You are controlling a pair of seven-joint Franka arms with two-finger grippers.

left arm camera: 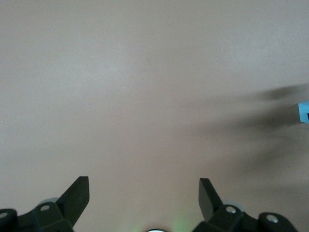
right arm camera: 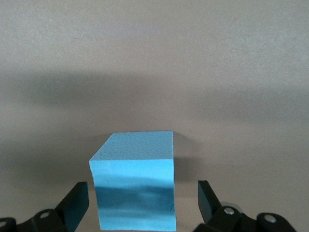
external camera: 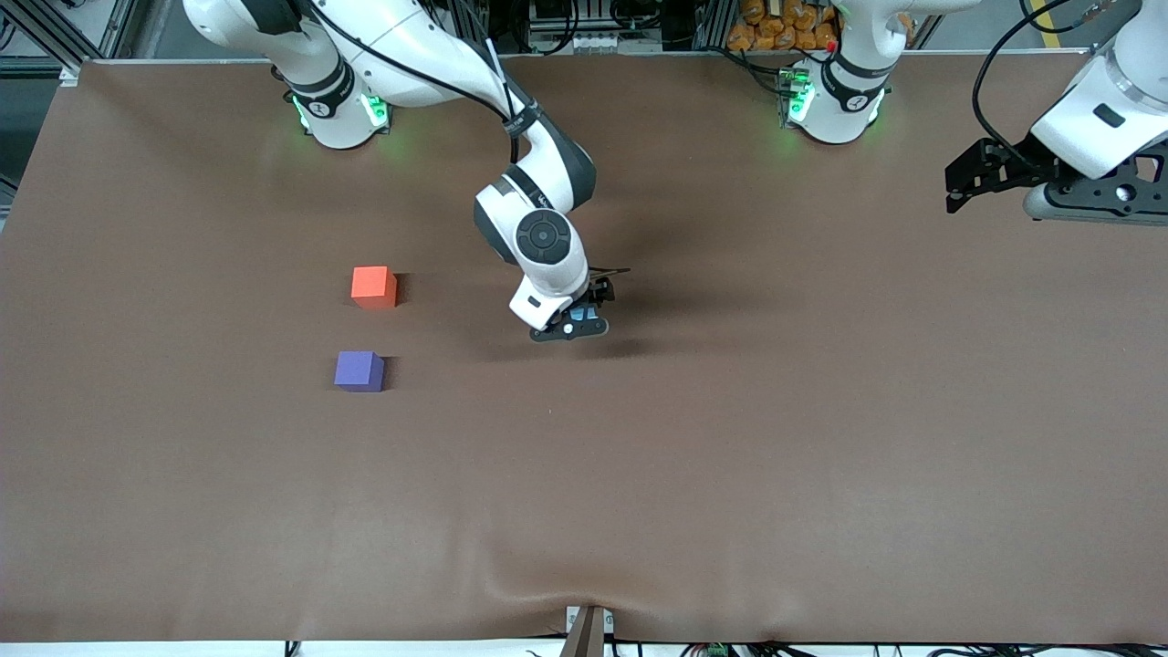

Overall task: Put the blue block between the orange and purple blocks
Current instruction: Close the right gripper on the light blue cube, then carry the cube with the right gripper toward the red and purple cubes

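Blue block (right arm camera: 134, 183) sits between our right gripper (right arm camera: 142, 200) wide-spread fingers; closing off-centre could nudge it askew. Left gripper (left arm camera: 144, 195) waits, spread.

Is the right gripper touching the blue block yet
Apart. The right wrist view shows the blue block between the right gripper's open fingers, with table visible on each side.

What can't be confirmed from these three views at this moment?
- Front view: the blue block is hidden under the right gripper.
- Right wrist view: whether the open fingers touch the block is unclear; its base is cut off.
- Left wrist view: the left gripper shows bare table; the block is clipped.
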